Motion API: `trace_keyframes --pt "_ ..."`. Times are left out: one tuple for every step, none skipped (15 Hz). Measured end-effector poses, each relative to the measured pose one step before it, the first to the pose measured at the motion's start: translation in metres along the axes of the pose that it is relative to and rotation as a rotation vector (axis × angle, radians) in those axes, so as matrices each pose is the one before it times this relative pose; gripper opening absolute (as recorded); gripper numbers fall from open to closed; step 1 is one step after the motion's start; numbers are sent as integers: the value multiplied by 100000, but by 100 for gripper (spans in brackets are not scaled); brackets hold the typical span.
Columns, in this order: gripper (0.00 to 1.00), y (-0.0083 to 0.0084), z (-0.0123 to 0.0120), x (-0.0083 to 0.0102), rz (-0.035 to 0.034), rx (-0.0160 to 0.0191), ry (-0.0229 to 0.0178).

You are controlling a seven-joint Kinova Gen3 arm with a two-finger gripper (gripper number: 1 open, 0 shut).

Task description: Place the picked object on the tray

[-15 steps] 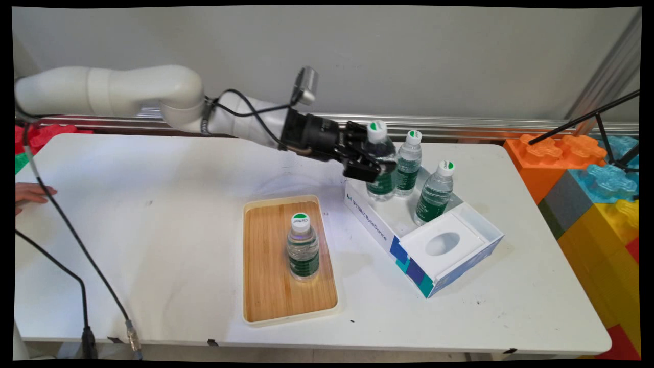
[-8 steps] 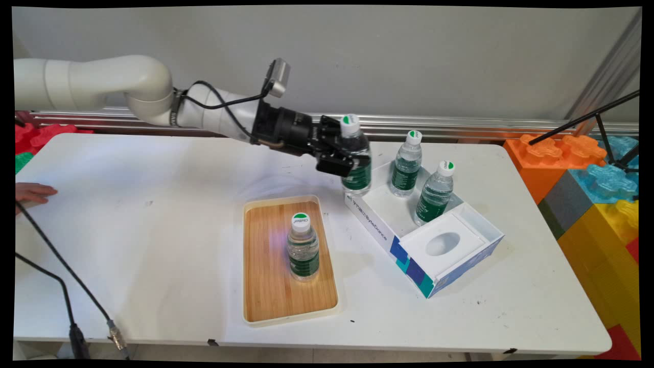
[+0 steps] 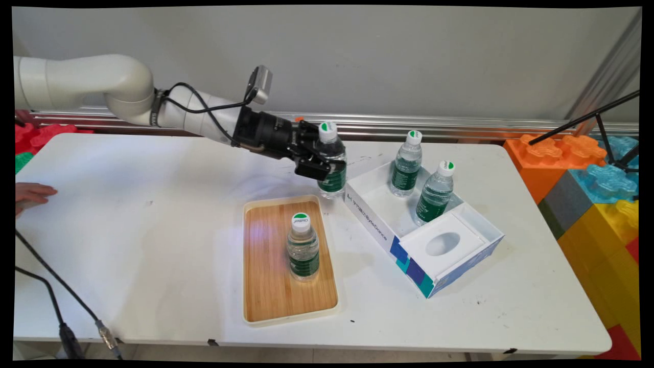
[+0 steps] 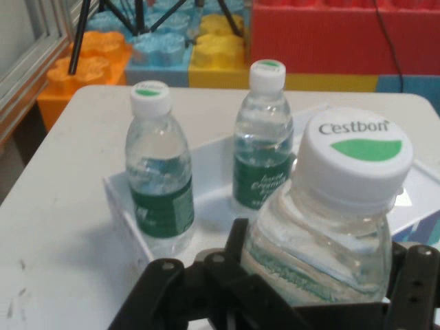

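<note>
The Cestbon water bottle (image 3: 331, 162) is out of the white box (image 3: 380, 231) now, carried left and hanging just beyond the box's near-left wall, above the table (image 3: 153, 245). The gripper (image 3: 321, 164) stays clamped on its body. Two bottles (image 3: 406, 164) remain standing in the box; left of it, another bottle (image 3: 302, 248) stands on the wooden tray (image 3: 265, 286).

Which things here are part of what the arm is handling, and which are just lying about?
In play:
- end effector, shut on held water bottle
- white box with two water bottles
- wooden tray with one bottle

Lying about:
- toy blocks
- person's hand
- black cables
</note>
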State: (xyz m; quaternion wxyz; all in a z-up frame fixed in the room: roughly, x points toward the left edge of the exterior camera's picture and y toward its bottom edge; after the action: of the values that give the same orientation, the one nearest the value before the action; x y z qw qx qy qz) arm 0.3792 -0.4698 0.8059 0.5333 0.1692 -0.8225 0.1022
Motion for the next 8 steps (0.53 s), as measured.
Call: trace_keyframes --pt "0 -57 -328 -322 -95 640 -1244" --pt "0 -44 -229 -255 -130 407 -1053" --pt "0 35 -318 -324 -140 333 -1302" --pt "0 6 -235 -300 -178 258 -1164" --pt "0 -9 -291 -378 -159 338 -1513" --pt "0 -4 -220 -289 -124 295 -1165" --pt "0 -25 -206 -316 -107 312 -1310" --pt "0 -25 -162 -239 -93 285 -1004"
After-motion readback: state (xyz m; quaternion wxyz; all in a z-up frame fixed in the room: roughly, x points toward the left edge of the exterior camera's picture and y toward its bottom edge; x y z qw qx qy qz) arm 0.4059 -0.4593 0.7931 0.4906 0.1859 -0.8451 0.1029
